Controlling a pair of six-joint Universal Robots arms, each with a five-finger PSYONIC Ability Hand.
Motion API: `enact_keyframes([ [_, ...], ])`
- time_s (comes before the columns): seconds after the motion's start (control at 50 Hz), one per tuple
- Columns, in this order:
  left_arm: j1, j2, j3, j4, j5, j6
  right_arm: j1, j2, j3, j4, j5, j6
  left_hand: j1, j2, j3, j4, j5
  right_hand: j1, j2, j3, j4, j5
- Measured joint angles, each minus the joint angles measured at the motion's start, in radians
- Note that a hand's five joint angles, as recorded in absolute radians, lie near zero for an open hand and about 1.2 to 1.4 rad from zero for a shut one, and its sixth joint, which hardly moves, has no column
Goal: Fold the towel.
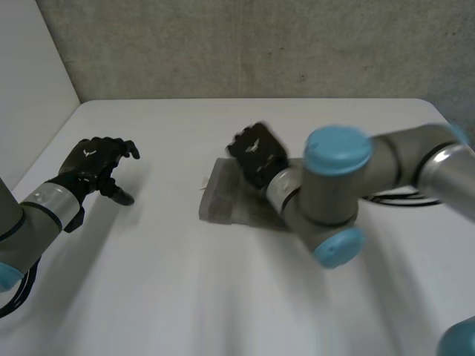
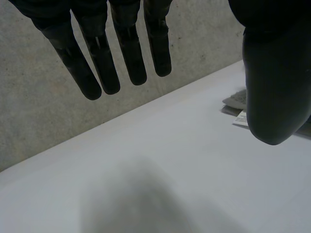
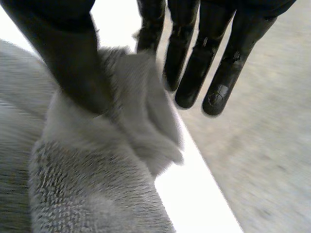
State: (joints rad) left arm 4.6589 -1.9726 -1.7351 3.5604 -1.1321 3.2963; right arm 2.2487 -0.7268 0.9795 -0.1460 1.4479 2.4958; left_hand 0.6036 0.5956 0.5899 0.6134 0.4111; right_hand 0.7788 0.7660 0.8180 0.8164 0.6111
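Head view: right hand (image 1: 257, 153) fingers pinch grey towel (image 1: 223, 196) edge; white tag (image 1: 204, 185) unreadable; left hand (image 1: 90, 165) fingers spread, empty.

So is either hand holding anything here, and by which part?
The right hand pinches the towel by a lifted flap at its edge. The left hand holds nothing.

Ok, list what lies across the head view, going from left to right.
left hand → grey towel → right arm's wrist joints. The right hand overlaps the towel, so it is left out of the order.
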Motion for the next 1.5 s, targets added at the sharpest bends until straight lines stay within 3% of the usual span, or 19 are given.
enact_keyframes([
  [0.04,0.000,0.000,-0.002,0.004,0.000,0.000,0.022,0.030,0.005,-0.001,-0.020,-0.030,0.000,0.000,0.000,0.000,0.000,-0.338,-0.330,-0.353,-0.351,-0.366],
  [0.14,-0.001,0.001,-0.002,0.008,0.000,0.000,0.020,0.032,0.013,0.024,-0.058,-0.067,0.000,0.000,0.000,0.000,0.000,-0.518,-0.516,-0.563,-0.558,-0.548],
  [0.4,-0.041,0.010,0.028,0.011,0.000,0.001,-0.181,-0.224,0.168,0.063,-0.086,0.073,0.000,0.000,0.000,0.000,0.000,-0.533,-0.520,-0.570,-0.561,-0.548],
  [0.52,-0.116,0.014,0.064,0.012,0.000,0.005,-0.299,-0.316,0.323,0.122,-0.077,0.141,0.000,0.001,0.002,0.000,0.003,-0.533,-0.520,-0.570,-0.561,-0.548],
  [0.68,-0.242,-0.071,0.183,0.008,0.001,0.014,-0.382,-0.329,0.506,0.163,-0.081,0.147,0.050,0.063,0.068,0.043,0.071,-0.533,-0.520,-0.570,-0.561,-0.548],
  [0.9,-0.377,-0.326,0.476,-0.113,0.000,0.020,-0.411,-0.331,0.614,0.041,-0.082,0.150,0.220,0.228,0.234,0.212,0.236,-0.535,-0.520,-0.570,-0.561,-0.548],
  [1.06,-0.411,-0.448,0.614,-0.240,-0.002,0.045,-0.410,-0.332,0.629,-0.003,-0.081,0.174,0.222,0.230,0.236,0.213,0.238,-0.535,-0.520,-0.570,-0.561,-0.548],
  [1.2,-0.418,-0.503,0.647,-0.266,-0.013,0.156,-0.412,-0.333,0.632,-0.008,-0.081,0.184,0.234,0.244,0.246,0.223,0.248,-0.535,-0.520,-0.570,-0.561,-0.546],
  [1.36,-0.430,-0.527,0.670,-0.260,-0.049,0.208,-0.419,-0.333,0.642,-0.027,-0.080,0.216,0.674,0.702,0.718,0.690,0.697,-0.530,-0.517,-0.568,-0.561,-0.545],
  [1.5,-0.434,-0.517,0.662,-0.259,-0.094,0.207,-0.421,-0.333,0.647,-0.037,-0.081,0.256,0.696,0.749,0.780,0.743,0.748,-0.529,-0.517,-0.568,-0.560,-0.545],
])
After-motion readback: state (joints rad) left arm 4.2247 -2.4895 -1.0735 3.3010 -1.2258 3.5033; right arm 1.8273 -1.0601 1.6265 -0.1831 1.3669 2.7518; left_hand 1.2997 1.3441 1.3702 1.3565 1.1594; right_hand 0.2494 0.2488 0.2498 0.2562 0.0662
